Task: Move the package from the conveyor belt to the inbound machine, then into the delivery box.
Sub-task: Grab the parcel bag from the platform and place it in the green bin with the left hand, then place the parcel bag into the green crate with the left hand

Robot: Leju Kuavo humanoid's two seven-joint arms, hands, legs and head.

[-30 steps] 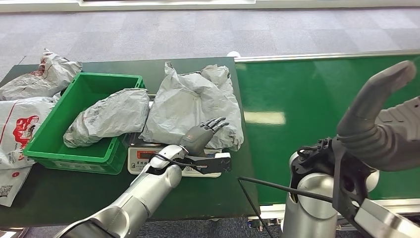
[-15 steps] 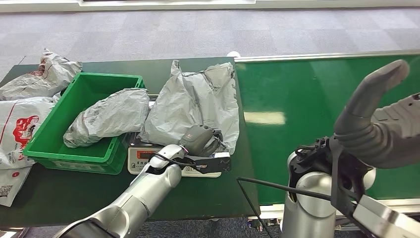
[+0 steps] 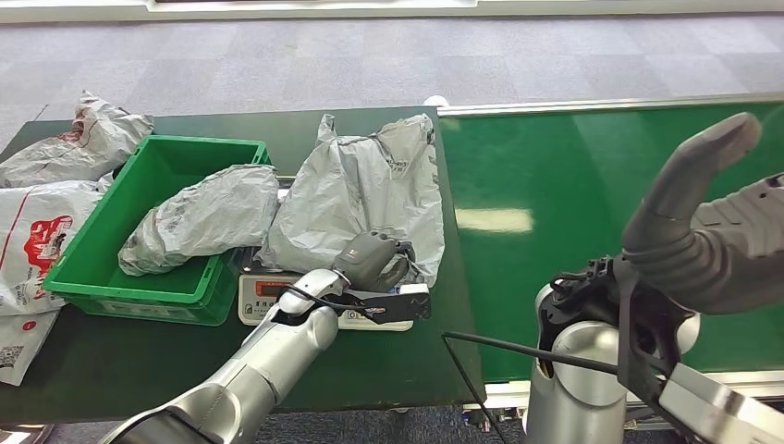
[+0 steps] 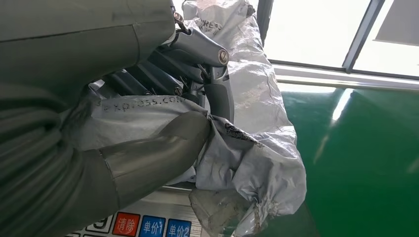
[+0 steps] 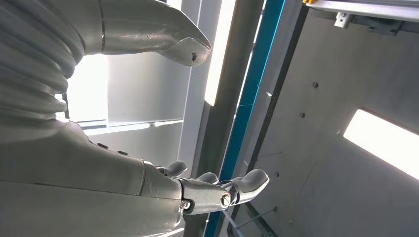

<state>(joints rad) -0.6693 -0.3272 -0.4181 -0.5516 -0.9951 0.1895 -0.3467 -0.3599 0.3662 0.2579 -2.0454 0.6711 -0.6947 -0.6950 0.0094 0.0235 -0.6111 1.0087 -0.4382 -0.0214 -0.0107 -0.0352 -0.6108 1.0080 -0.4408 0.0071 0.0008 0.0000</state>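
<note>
The left hand [image 3: 372, 260] grips the near edge of the grey plastic mailer package [image 3: 361, 199], thumb and fingers [image 4: 163, 74] pinching a fold of the bag. The package rests on the inbound machine [image 3: 337, 298], a white weighing scale with a red display, and its far end reaches toward the back of the dark green table [image 3: 111, 361]. Just beside the scale on its left stands the green delivery box [image 3: 88, 259], holding another grey package [image 3: 199, 220]. To the scale's right runs the green conveyor belt [image 3: 555, 185]. The right hand [image 3: 712, 231] is raised near the camera over the belt, fingers spread and holding nothing
</note>
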